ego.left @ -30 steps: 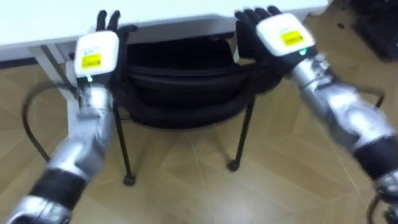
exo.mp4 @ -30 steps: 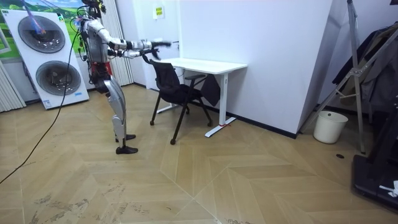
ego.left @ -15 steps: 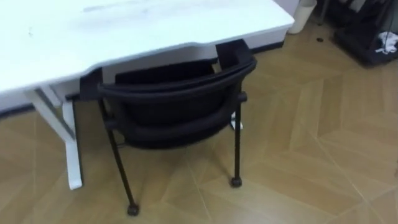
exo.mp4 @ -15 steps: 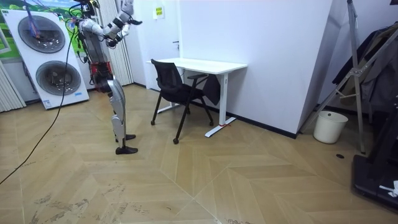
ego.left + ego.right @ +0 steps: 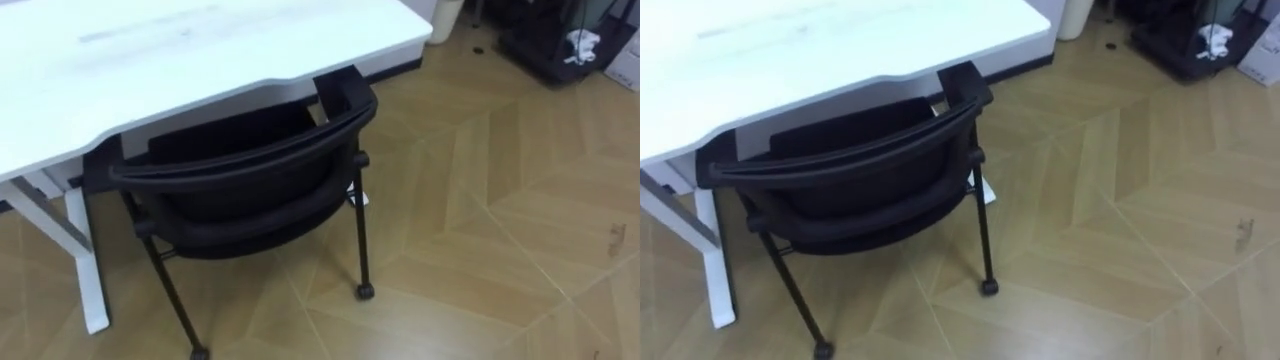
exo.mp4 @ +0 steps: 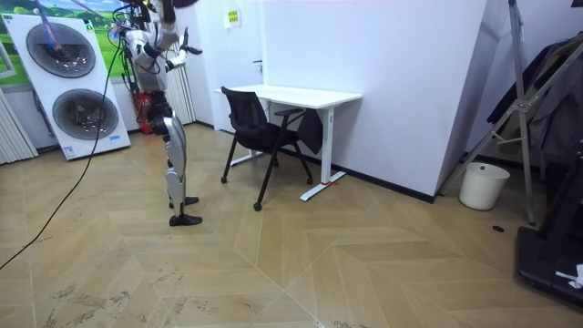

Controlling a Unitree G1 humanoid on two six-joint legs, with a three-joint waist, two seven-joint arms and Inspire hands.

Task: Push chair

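Standing seat-first under desk [image 5: 150, 60] edge: chair [image 5: 240, 185]; open floor [image 5: 500, 230] rightward.

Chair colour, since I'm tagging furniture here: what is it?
The chair is black, backrest, seat and legs alike; best in the left eye view.

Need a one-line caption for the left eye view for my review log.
Black wheeled chair sitting partly under the white desk, backrest toward the robot, on a herringbone wood floor.
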